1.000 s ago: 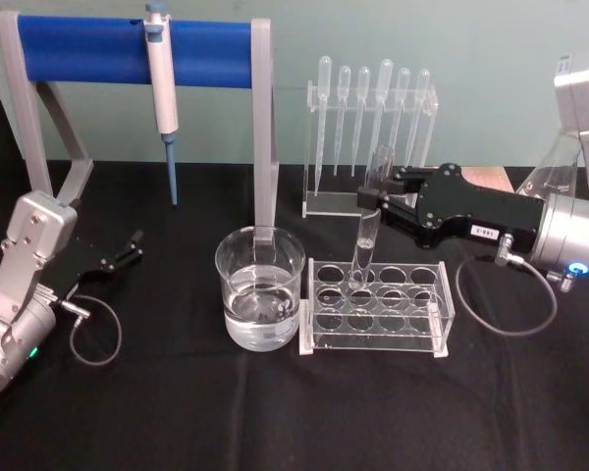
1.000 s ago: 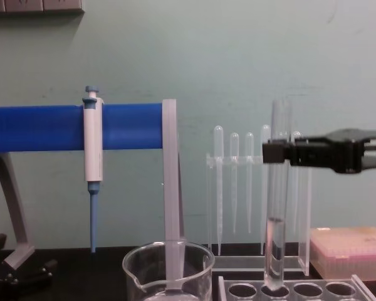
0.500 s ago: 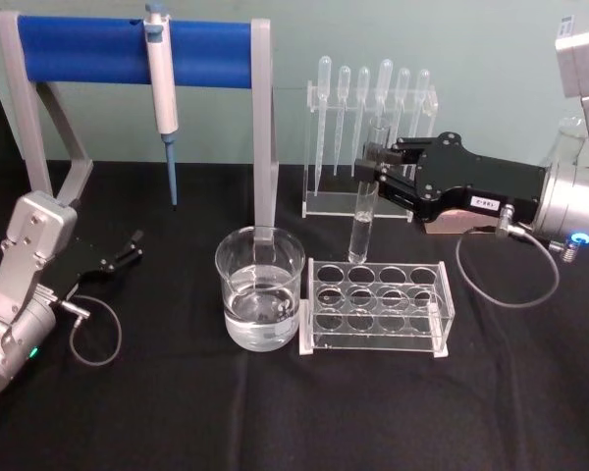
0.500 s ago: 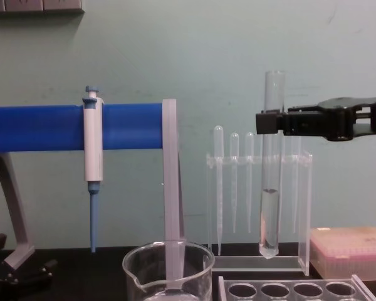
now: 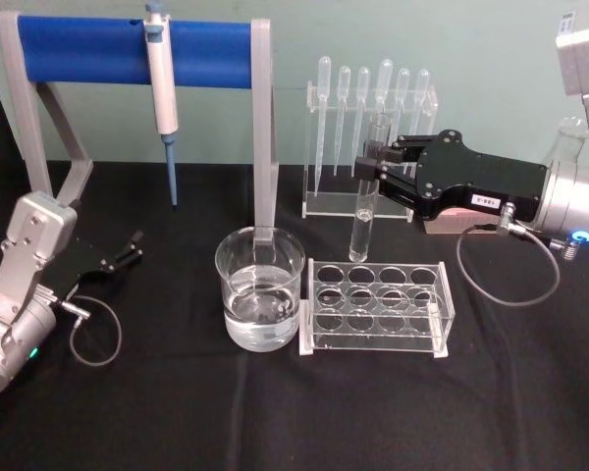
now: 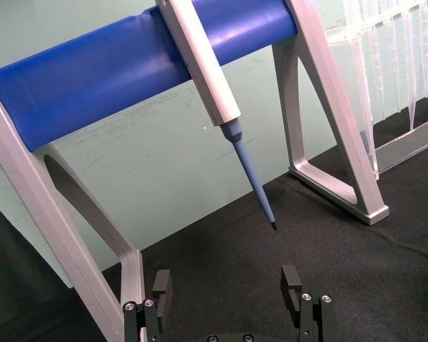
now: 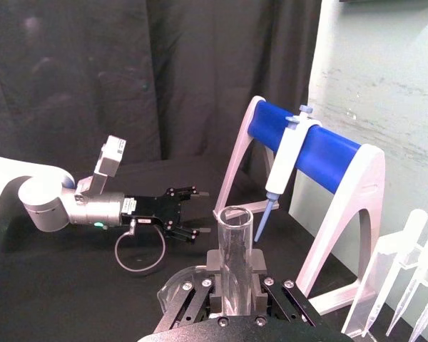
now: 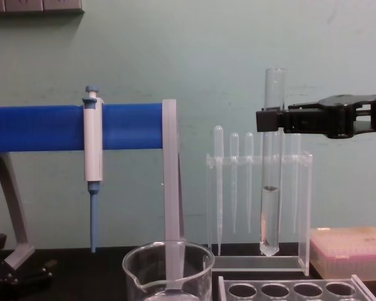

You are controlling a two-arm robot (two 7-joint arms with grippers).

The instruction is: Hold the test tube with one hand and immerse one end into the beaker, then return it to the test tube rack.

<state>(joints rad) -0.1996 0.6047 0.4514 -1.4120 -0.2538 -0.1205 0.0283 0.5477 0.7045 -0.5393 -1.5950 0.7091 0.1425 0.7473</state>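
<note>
"Over the rack (image 5: 378,309), what differs from a second ago?"

"A second ago the tube (image 5: 363,221) had its round end down in the back row's second hole from the left. Half a second ago I had lifted it clear. Now it hangs a touch higher, and my right tool (image 5: 376,169) has hardly shifted sideways."

"How is that tool holding it?"

"It is clamped on the tube's upper part, one finger on each side, with the open rim standing above the fingers. From the chest view the tool lies level and the tube hangs upright beneath it, with clear liquid filling its lower part."

"Where is the tube against the rest?"

"Its round end is in the air above the rack's back row, toward the left end, touching nothing. The beaker (image 5: 259,294), partly filled with clear liquid, stands on the bench (image 5: 177,412) just beside the rack on my left. So the tube is up and to the right of it, not over its mouth. Behind the tube is the pipette stand (image 5: 412,108)."

"And your other arm?"

"My left tool (image 5: 133,247) rests low at the bench's left side, fingers apart and holding nothing, well apart from the beaker."
</note>
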